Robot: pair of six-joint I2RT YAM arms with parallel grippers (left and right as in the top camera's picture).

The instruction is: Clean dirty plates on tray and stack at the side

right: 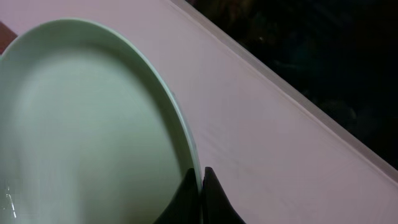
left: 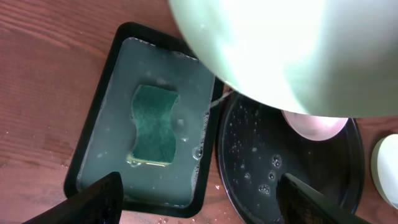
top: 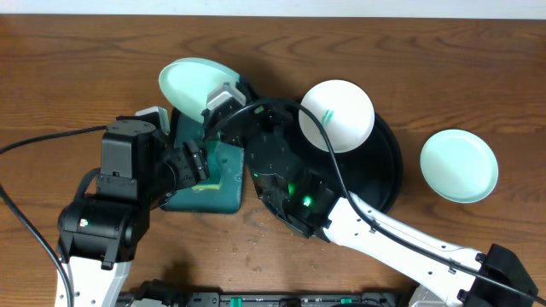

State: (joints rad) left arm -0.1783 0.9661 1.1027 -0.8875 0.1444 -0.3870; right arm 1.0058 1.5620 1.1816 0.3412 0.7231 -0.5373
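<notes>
Wooden bench [top: 77, 51]: carries both trays and one loose plate.
Left hand [left: 200, 178]: left of the black tray [top: 388, 175], hanging over the green tray; its fingers [left: 93, 199] are spread wide with nothing between them and touching nothing.
Green tray [left: 87, 143]: rectangular, just beside the black tray's left rim, long axis running away from the robot; holds cloudy, bubbly water.
Sponge [left: 154, 124]: green, lying flat in that water, its length along the green tray's length.
Held plate [top: 189, 81]: up off the bench, left of the black tray and over the green tray's far end; tilted, so from overhead it shows as an oval with its long axis side to side and its pale aqua face turned upward; no smears visible on that face.
Right hand [right: 200, 177]: reaches across the black tray to its left side; the fingers are pinched onto the held plate's rim at the edge nearest the black tray.
Black tray: round, glossy, beaded with water drops.
Marked plate [top: 337, 115]: on the far part of the black tray, face up, with a short teal streak left of its centre.
Third plate [top: 458, 166]: flat on the bench to the right of the black tray, near its rim but apart from it, face up and plain.
</notes>
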